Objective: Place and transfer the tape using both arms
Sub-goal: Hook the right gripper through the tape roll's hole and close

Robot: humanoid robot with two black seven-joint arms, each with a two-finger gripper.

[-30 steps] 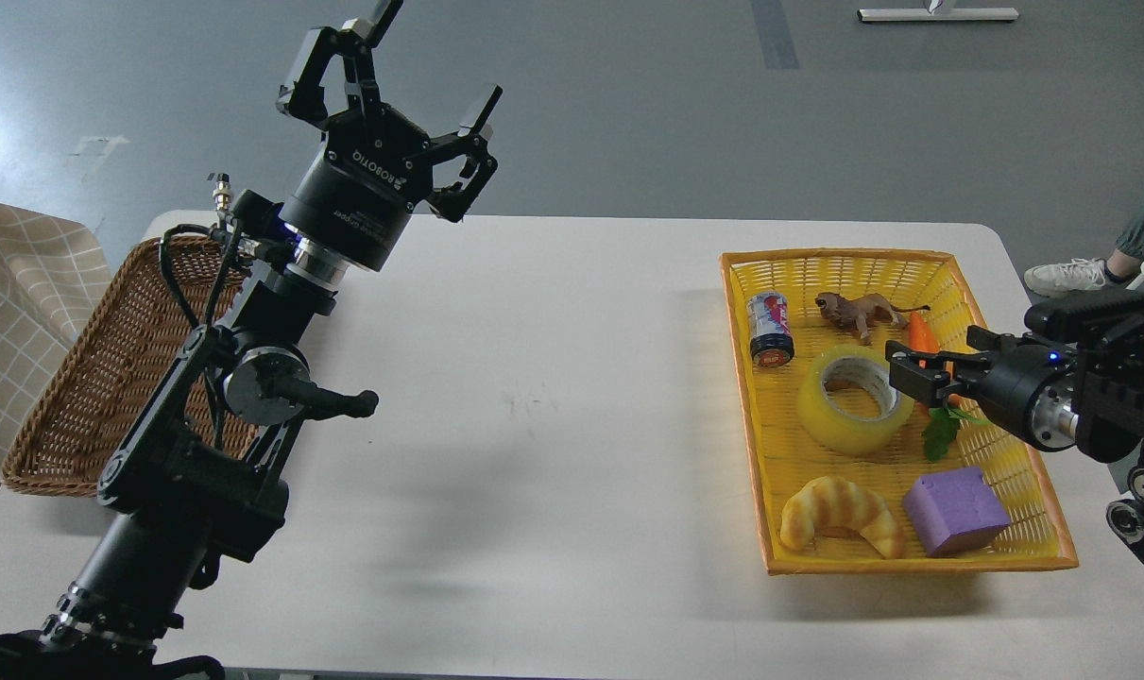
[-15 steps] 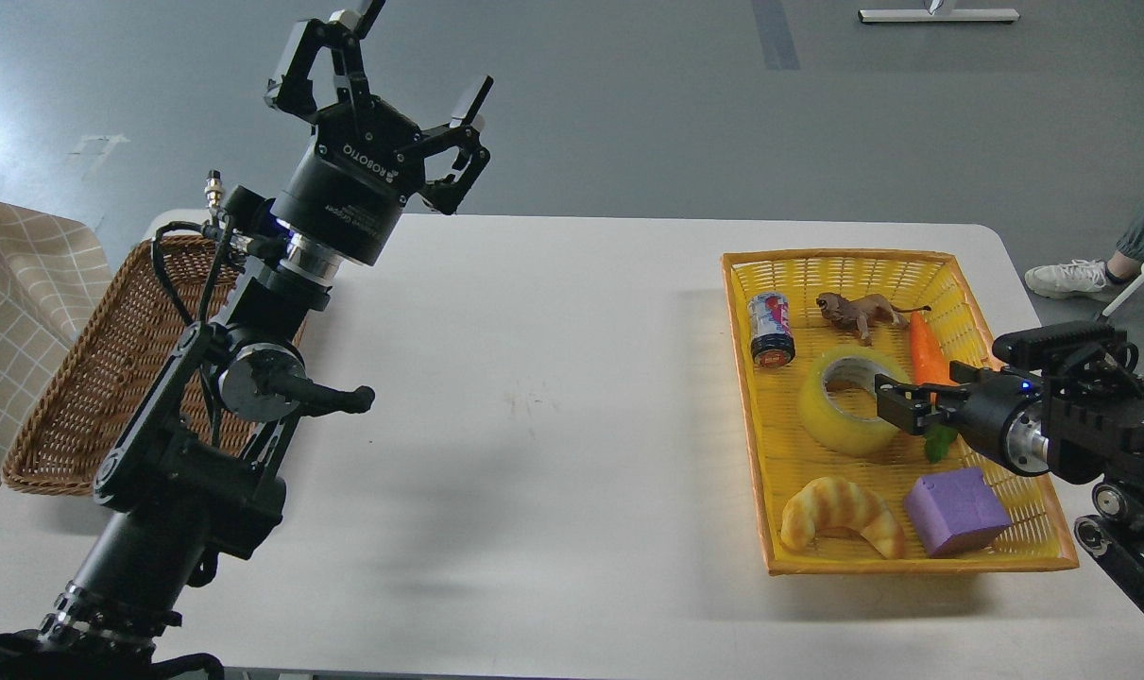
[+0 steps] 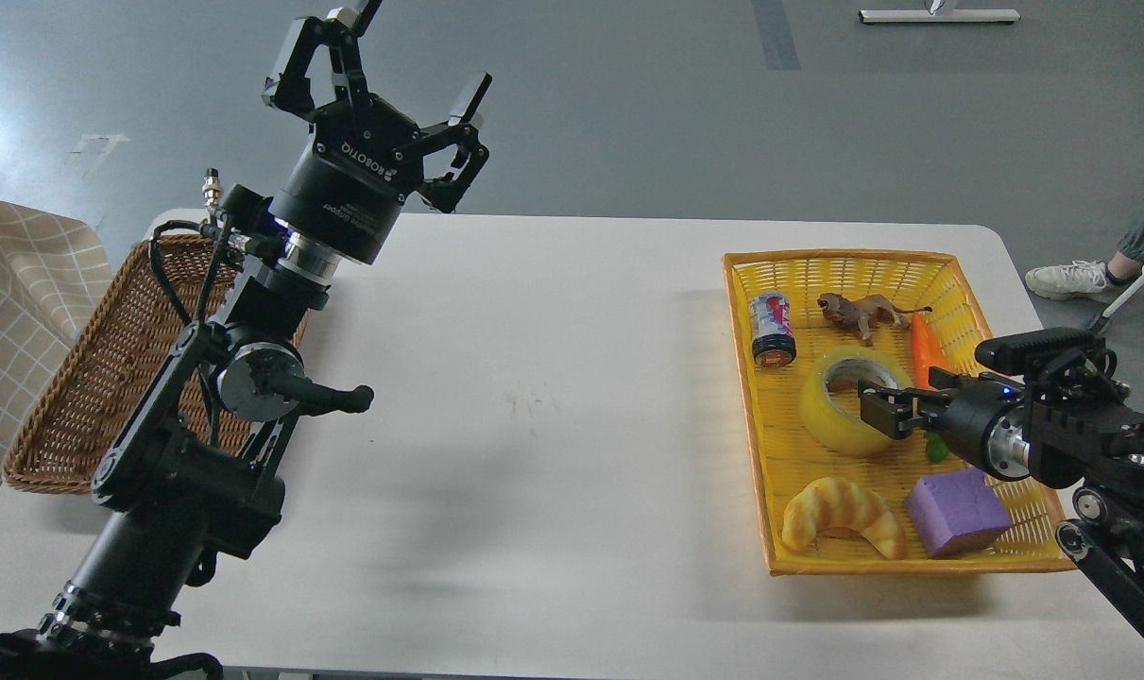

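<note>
White table (image 3: 572, 378), grey floor (image 3: 628, 104), seemingly concrete.

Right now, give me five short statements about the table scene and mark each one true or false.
1. The tape sits inside the yellow basket. True.
2. The left end effector is low over the tape. False: it is raised high near the wicker basket, far from the tape, with its fingers spread open.
3. The right end effector is at the tape's right side. True.
4. The purple block lies on the bare table. False: it is in the yellow basket, next to the croissant.
5. The can lies in the wicker basket. False: it is in the yellow basket, by the toy lion.
</note>
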